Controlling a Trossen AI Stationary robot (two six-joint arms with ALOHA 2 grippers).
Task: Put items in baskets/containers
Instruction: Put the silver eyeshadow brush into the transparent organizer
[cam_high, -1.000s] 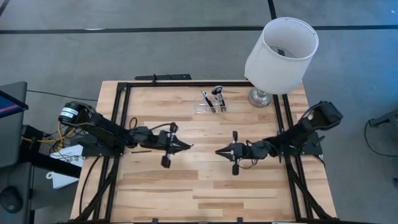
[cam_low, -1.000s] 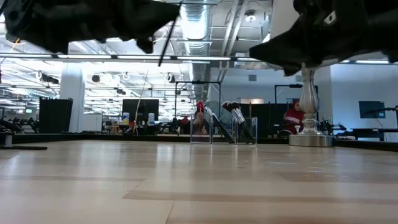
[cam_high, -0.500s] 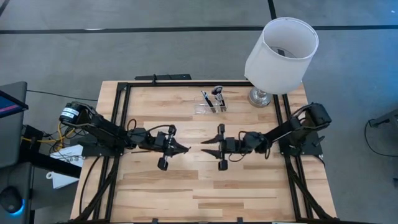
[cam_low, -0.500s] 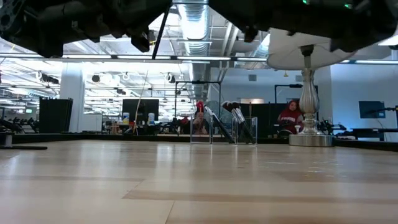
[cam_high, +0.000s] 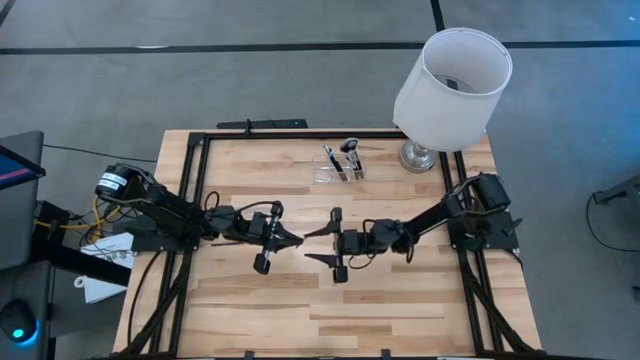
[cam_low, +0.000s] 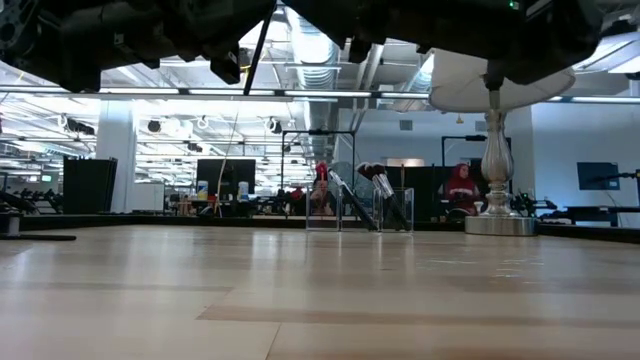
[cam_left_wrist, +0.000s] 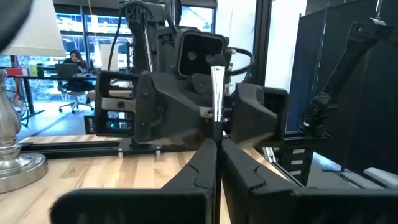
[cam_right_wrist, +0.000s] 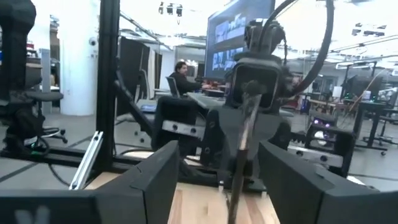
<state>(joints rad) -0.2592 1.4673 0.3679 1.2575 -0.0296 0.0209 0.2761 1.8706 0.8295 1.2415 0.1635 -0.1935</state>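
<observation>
Left gripper (cam_high: 300, 241) pinching upright brush (cam_left_wrist: 216, 93), light, stiff, slippery; right gripper (cam_high: 318, 246) gaping wide, facing it; likely gripping handle just below ferrule.

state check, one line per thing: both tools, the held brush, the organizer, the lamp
left tool: shut on brush, raised over mid-table
brush: held upright in left tool
right tool: open, fingers either side of brush, facing left tool
clear organizer: upright at table's back, brushes leaning inside
lamp: standing at back right corner
</observation>
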